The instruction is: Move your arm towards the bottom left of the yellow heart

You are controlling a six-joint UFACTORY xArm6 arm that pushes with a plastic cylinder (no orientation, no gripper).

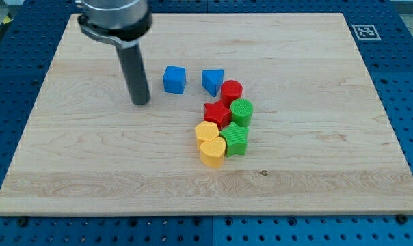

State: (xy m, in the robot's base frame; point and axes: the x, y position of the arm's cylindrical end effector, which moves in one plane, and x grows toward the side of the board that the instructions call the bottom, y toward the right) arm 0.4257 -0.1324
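Note:
The yellow heart (pixel 212 153) lies at the bottom of a cluster in the board's middle, touching a yellow block (pixel 206 132) above it and a green block (pixel 235 139) to its right. My tip (pixel 140 102) rests on the board well to the upper left of the heart, left of the blue cube (pixel 174 79). The tip touches no block.
A blue triangle (pixel 212 81), a red cylinder (pixel 232 91), a red star (pixel 217 113) and a green cylinder (pixel 241 111) make up the cluster's upper part. The wooden board (pixel 70 171) lies on a blue perforated table.

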